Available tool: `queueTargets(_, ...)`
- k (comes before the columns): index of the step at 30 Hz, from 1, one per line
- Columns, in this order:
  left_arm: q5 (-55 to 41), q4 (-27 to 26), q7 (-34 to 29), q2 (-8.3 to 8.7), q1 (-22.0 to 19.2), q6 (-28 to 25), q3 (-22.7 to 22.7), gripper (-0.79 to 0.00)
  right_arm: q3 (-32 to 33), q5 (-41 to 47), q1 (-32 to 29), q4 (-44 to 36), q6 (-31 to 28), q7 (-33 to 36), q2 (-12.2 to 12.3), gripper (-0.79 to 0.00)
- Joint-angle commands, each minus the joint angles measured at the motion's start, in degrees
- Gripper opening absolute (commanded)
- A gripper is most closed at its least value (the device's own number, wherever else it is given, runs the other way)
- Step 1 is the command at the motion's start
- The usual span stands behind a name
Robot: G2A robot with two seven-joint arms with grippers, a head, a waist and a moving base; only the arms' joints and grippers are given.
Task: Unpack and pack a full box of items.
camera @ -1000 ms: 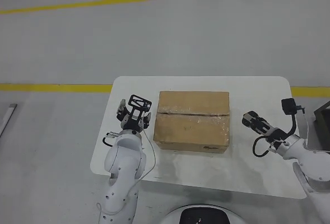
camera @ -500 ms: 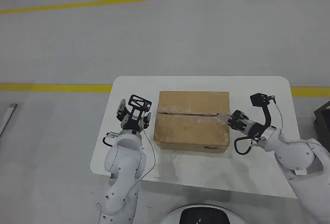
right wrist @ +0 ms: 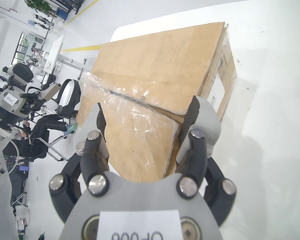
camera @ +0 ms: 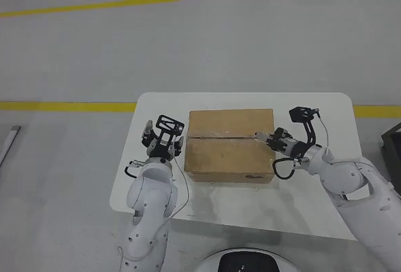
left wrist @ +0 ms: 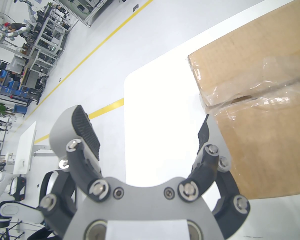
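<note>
A pale grey floor with a yellow line [camera: 50, 107] is stretching behind the white table [camera: 309, 204], which is taking up the middle of the top view. The cardboard box [camera: 231, 146] is sitting at the centre of that table with its flaps down, and their seam is running left to right across the lid. My left gripper [camera: 165, 132] is hovering just left of the box, over bare tabletop. My right gripper [camera: 263, 136] is lying at the right end of the seam, my arm stretching back toward the lower right of the frame.

From my left wrist, my left gripper [left wrist: 142, 118] is showing its fingers [left wrist: 86, 126] standing wide apart, with nothing between them but the table [left wrist: 152, 96]. The box [left wrist: 260, 138] is sitting just beside one finger; I cannot tell whether it is touching the cardboard. Crumpled clear tape [left wrist: 265, 88] is covering the end of the seam.

From my right wrist, my right gripper [right wrist: 147, 106] is also showing its fingers [right wrist: 202, 111] spread, not clenched. They are straddling the near end of the box [right wrist: 165, 58] top, where clear tape [right wrist: 122, 88] is wrinkling over the seam. The near flap's edge is showing a dark gap beside it. A white label [right wrist: 217, 93] is sitting on the box's side wall, above the table [right wrist: 270, 51].
</note>
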Motion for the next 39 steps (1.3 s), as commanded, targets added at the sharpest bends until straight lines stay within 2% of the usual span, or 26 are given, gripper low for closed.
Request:
queueTargets(1, 0.0, 0.0, 0.0, 0.0, 0.0, 0.0, 0.0, 0.0, 0.8, 0.5, -0.1, -0.1, -0.2, 0.4, 0.1, -0.148)
queueTargets(6, 0.0, 0.0, 0.0, 0.0, 0.0, 0.0, 0.0, 0.0, 3.8, 4.5, -0.8, -0.6, -1.6, 1.5, 0.4, -0.148)
queueTargets(8, 0.0, 0.0, 0.0, 0.0, 0.0, 0.0, 0.0, 0.0, 4.6, 5.1, -1.2, -1.0, -2.4, 1.4, 0.5, -0.191)
queueTargets(9, 0.0, 0.0, 0.0, 0.0, 0.0, 0.0, 0.0, 0.0, 5.3, 6.0, -1.9, -1.5, -3.0, 0.8, 0.6, -0.234)
queueTargets(10, -0.2, -0.4, 1.3, 0.03, 0.2, 0.0, 0.1, 0.0, 5.8, 6.7, -2.5, -1.7, -3.3, 0.3, 0.6, -0.397)
queueTargets(11, -0.5, -0.7, 2.2, 0.05, 0.2, -0.2, 0.3, 0.0, 6.2, 6.9, -2.9, -1.9, -3.5, -0.2, 0.6, -0.428)
queueTargets(12, -1.0, -1.0, 3.0, 0.07, 0.2, -0.6, 0.3, -0.231, 6.7, 7.2, -3.7, -2.1, -3.8, -1.0, 0.7, -0.471)
queueTargets(14, -2.2, -1.7, 4.0, 0.06, -0.4, -1.3, 0.6, -0.785, 7.7, 8.5, -5.3, -2.6, -4.6, -2.5, 0.7, -0.52)
queueTargets(23, -10.3, 0.6, 6.3, -0.65, -5.7, -4.0, 5.1, -0.785, 10.6, 11.2, -12.2, -4.7, -6.5, -7.1, 0.8, -0.616)
queueTargets(27, -9.4, 4.1, 8.0, -0.87, -7.7, -5.3, 8.4, -0.785, 11.2, 11.8, -14.1, -5.1, -7.5, -8.7, 0.8, -0.763)
queueTargets(28, -9.4, 5.2, 8.6, -0.93, -8.0, -5.2, 9.0, -0.785, 11.3, 11.8, -14.5, -5.2, -7.7, -8.9, 0.8, -0.779)
queueTargets(34, -7.5, 10.5, 9.8, -0.96, -9.3, -5.8, 11.0, -0.785, 11.5, 12.3, -15.8, -5.1, -8.5, -9.5, 0.8, -0.785)
queueTargets(39, -6.5, 13.0, 9.8, -0.83, -9.7, -7.3, 11.5, -0.785, 11.3, 12.5, -15.9, -4.5, -8.7, -9.5, 0.8, -0.785)
